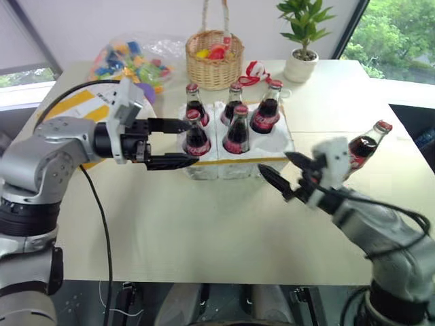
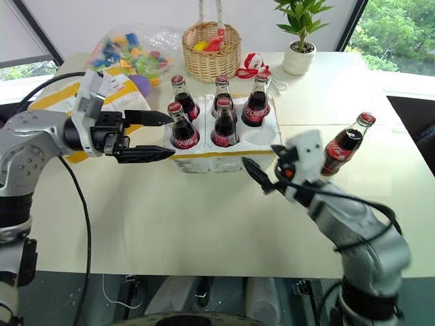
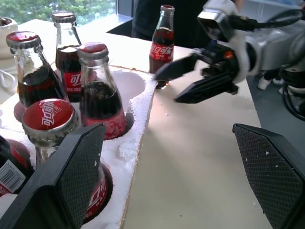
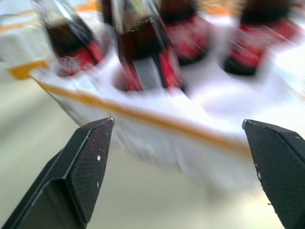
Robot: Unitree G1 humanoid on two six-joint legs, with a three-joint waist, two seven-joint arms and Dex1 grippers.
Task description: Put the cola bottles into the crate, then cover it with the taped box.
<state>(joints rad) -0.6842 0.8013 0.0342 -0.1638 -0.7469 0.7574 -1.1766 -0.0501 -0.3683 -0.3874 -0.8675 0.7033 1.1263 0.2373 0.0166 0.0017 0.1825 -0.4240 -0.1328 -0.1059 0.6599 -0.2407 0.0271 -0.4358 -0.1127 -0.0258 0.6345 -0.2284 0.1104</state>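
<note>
Five bottles [image 1: 237,129] stand in the crate [image 1: 272,146]. A sixth [image 1: 363,146] stands on the desk [image 1: 204,224] toward its right edge. Left claw [image 1: 171,143] and right claw [image 1: 285,173] both gape wide, empty.

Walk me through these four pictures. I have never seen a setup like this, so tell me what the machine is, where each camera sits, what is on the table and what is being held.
This is a humanoid robot with two arms, each ending in a gripper of two black fingers. Two pictures come from cameras in its head, looking down over the arms. The other two come from cameras on its wrists, looking along the fingers.

On the pale table stands a low white foam crate with a yellow tape band. Five small glass cola bottles with red caps sit in its wells, and the front well on the robot's right is empty. A sixth cola bottle stands on the table to the right.

The left gripper hovers open beside the crate. The right gripper is open too. Neither holds anything.

Behind are a woven basket and a potted plant.
</note>
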